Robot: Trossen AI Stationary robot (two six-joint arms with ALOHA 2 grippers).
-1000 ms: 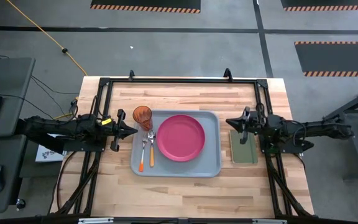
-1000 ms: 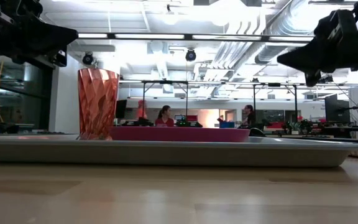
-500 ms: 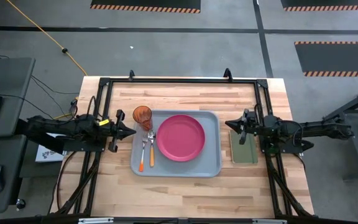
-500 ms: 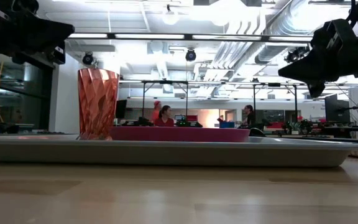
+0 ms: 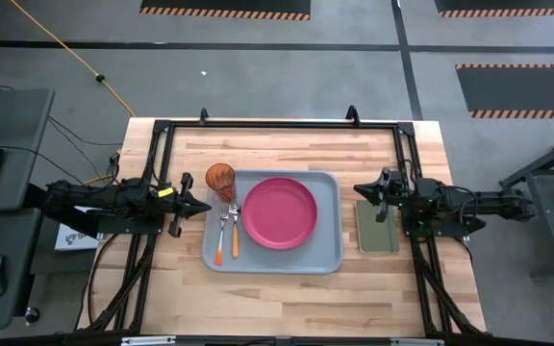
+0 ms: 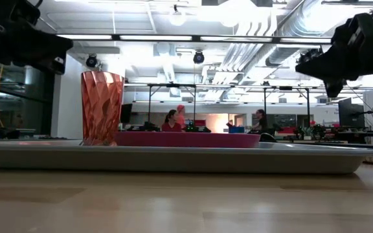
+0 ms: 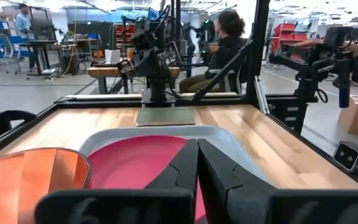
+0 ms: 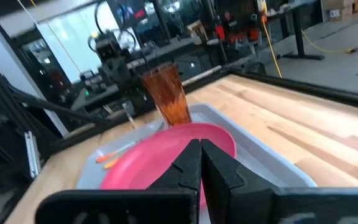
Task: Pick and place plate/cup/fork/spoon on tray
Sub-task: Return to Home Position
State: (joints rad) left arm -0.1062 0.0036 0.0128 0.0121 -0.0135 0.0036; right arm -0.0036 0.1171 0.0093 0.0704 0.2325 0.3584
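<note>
Not much has changed from a second ago. Both arms have backed off a touch toward their own table edges, and nothing on the tray has moved.

The left gripper (image 5: 205, 204) hangs just off the tray's left rim, fingers pressed together with nothing in them. The right gripper (image 5: 359, 189) is also closed and empty, sitting over the far end of the dark-green pad (image 5: 377, 234) by the right edge of the tabletop.

The tray (image 5: 323, 259) sits in the middle of the tabletop with everything loaded:
- The cup (image 5: 220, 179) stands upright in the far corner on the left arm's side.
- The pink plate (image 5: 279, 212) lies flat and takes up the middle and right part.
- The fork (image 5: 220, 238) and spoon (image 5: 235, 231) lie side by side between the plate and the left rim, just in front of the cup. The spoon is the one nearer the plate, and both heads point toward the cup.
</note>
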